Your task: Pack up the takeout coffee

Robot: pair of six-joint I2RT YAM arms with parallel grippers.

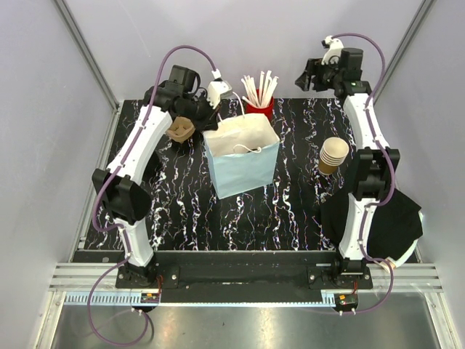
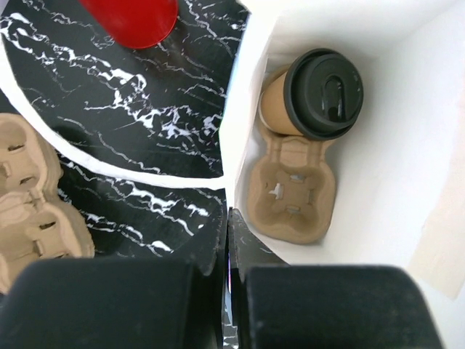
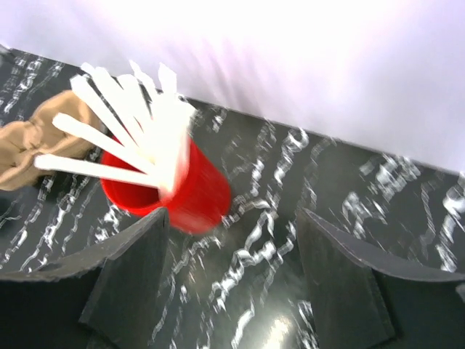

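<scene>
While the left gripper (image 2: 229,270) is pinched together on the rim of the pale blue paper bag (image 1: 243,171), its camera looks straight down inside — the takeout coffee (image 2: 275,102), a tan cup under a black lid (image 2: 324,93), sits in one pocket of a cardboard carrier (image 2: 290,193) on the bag's floor. A second carrier (image 1: 179,131) lies on the counter (image 1: 182,211) just left of the bag. Raised at the far right, the right gripper (image 1: 311,75) has its jaws apart and empty — the red cup (image 3: 192,193) of white sticks (image 3: 123,127) stands beyond them.
</scene>
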